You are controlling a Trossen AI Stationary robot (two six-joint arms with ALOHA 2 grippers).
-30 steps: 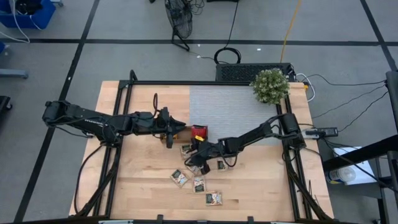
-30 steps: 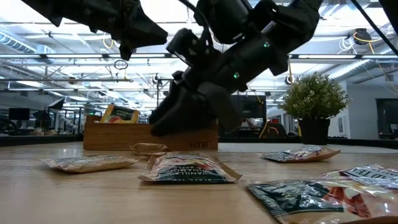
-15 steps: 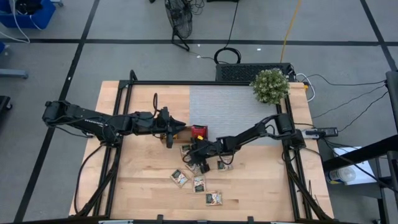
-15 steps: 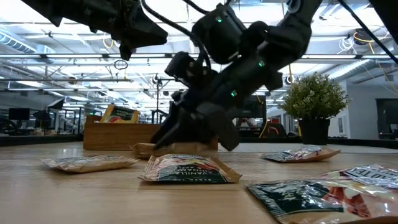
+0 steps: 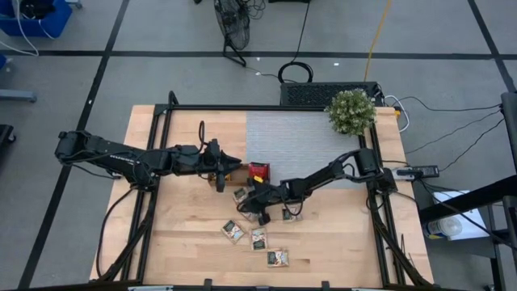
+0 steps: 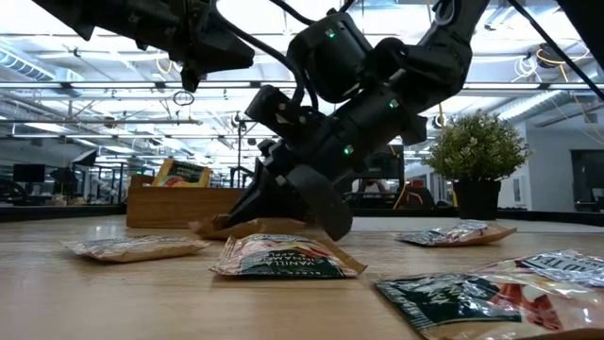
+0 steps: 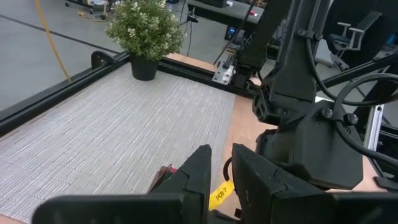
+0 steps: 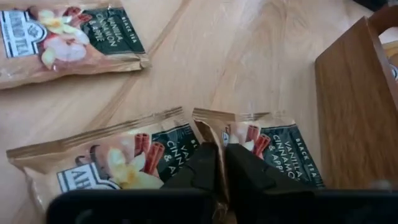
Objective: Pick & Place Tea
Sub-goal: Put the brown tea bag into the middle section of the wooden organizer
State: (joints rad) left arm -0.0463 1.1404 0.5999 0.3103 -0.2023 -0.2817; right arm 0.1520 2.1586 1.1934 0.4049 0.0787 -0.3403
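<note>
Several flat tea sachets lie scattered on the wooden tabletop (image 5: 186, 242). My right gripper (image 8: 222, 163) is low over the table's middle (image 5: 245, 204), shut on one brown-and-dark-green sachet (image 8: 273, 152) that lies just in front of the wooden tray (image 8: 354, 106). A like sachet (image 8: 118, 165) lies flat beside it, another (image 8: 68, 37) farther off. A red sachet (image 5: 258, 171) sits in the tray (image 5: 236, 173), and one stands upright in it (image 6: 184, 175). My left gripper (image 7: 222, 168) hangs above the tray (image 5: 220, 175), slightly open, with nothing between its fingers. My right gripper pinches the sachet's sealed side edge (image 8: 208, 132) between its two fingers. The fingers slant down from the table's right side. That edge is raised off the table (image 6: 219, 225); the rest of the sachet lies on the wood next to the tray.
A potted plant (image 5: 350, 111) stands at the far right on a grey mat (image 5: 299, 137). More sachets lie toward the near edge (image 5: 277, 257) and close in the low view (image 6: 288, 257), (image 6: 491, 297). A black frame (image 5: 153, 202) edges the table.
My right gripper has come down toward the sachet in front of the tray and shut on its side edge. That edge now stands up from the table, while the rest of the sachet stays down. My left gripper has kept still.
</note>
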